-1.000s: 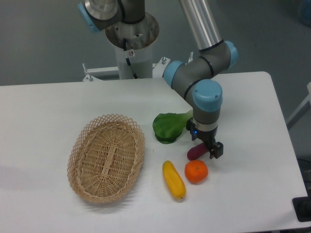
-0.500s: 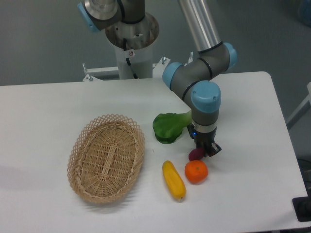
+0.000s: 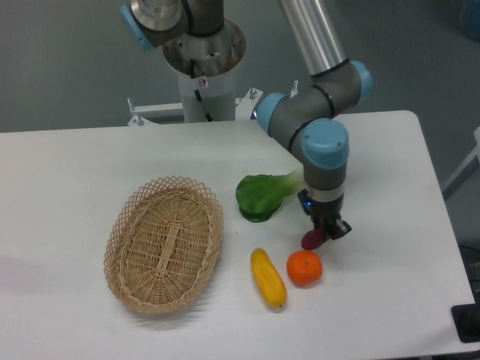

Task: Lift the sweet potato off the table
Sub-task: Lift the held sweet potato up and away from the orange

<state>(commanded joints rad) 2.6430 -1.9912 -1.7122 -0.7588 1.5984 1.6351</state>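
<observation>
The gripper [image 3: 324, 232] is seen right of centre, pointed down, its fingers closed around the sweet potato [image 3: 312, 240], only the dark purple lower end of which shows. Just below it an orange [image 3: 304, 268] rests on the table [image 3: 67, 172]; whether the tuber touches the tabletop cannot be told.

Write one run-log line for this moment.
pincer: down at sweet potato | grip: unclear | sweet potato: beside orange, on table
</observation>
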